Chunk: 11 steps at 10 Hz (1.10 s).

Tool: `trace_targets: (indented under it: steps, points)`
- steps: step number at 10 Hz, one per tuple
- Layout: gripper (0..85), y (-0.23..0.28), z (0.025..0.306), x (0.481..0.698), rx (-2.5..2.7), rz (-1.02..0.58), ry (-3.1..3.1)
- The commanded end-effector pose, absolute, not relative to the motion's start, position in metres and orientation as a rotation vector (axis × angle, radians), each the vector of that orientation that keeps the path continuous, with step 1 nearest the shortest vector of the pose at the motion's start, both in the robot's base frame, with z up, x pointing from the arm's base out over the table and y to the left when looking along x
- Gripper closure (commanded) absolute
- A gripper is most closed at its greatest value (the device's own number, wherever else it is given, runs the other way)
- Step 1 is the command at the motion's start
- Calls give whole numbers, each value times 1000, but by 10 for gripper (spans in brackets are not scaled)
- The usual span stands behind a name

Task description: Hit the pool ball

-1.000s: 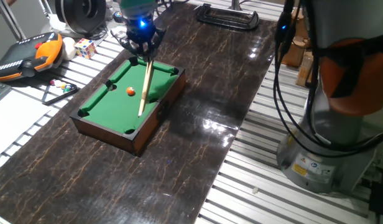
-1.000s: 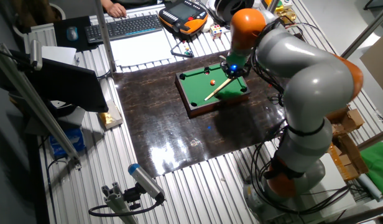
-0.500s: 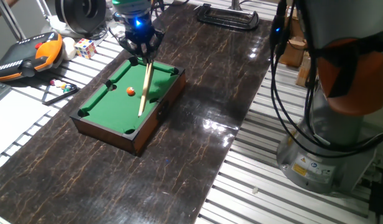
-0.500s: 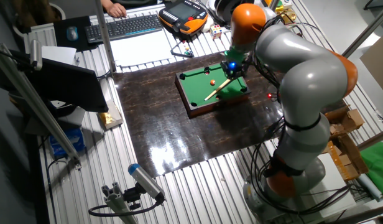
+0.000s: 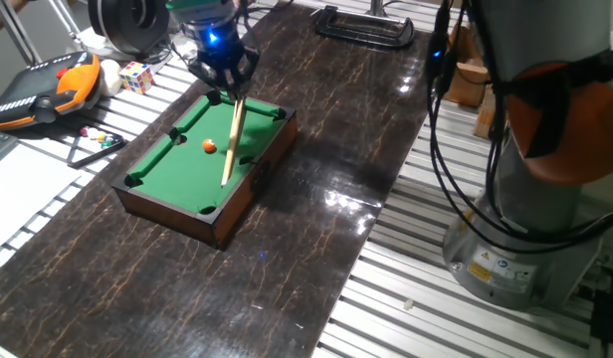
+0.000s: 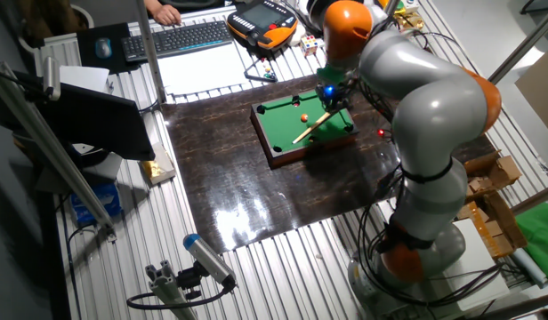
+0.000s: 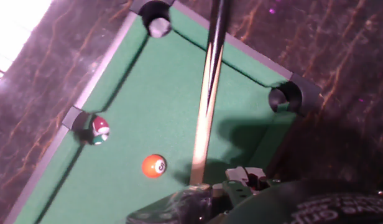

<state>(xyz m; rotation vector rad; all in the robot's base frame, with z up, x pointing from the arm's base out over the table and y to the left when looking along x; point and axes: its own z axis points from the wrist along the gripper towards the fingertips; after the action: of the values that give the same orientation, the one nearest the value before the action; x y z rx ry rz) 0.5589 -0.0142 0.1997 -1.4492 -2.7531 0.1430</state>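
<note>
Little has shifted on the felt since the earlier pictures: the arm's elbow and upper links have swung a touch, and the gripper [image 5: 227, 84] has stayed about where it was, while ball and cue lie much as they did.

Nearest in the one fixed view is the dark marbled table top [image 5: 316, 249], and on it the miniature pool table [image 5: 147, 194] with its wooden rim and green felt. The cue [image 5: 230, 149] runs from its tip near the middle of the right-hand long rail up toward the far end, with the gripper hovering above it; the fingers look closed on nothing, though the hand view shows the clamp only as a blur at the bottom edge. The pool ball [image 5: 209, 145], small and orange, sits on the felt just left of the cue's shaft, about midway along it, near but apart from it. In the hand view the same ball [image 7: 154, 165] lies just left of the cue [image 7: 207, 99], and a darker red ball [image 7: 99, 129] rests at a side pocket. Farther off, left of the pool table, are a puzzle cube [image 5: 136, 76] and an orange-and-black teach pendant [image 5: 48, 85].

By my reading the step in hand is moving to pick up the cue. Contact has not been made. The next move calls for opening the gripper above the cue.
</note>
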Motion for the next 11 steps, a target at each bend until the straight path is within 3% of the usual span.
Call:
trace_targets:
  steps: [1, 2, 4, 5, 7, 11]
  points:
    - [840, -27, 198, 568, -1400, 102, -2756]
    - [773, -33, 195, 576, -1393, 65, -2753]
    - [527, -36, 186, 585, -1436, 77, -2757]
    - [447, -36, 181, 590, -1446, 107, -2769]
    - [390, -39, 167, 600, -1468, 105, -2792]
    - [383, -41, 139, 614, -1494, 81, -2802]
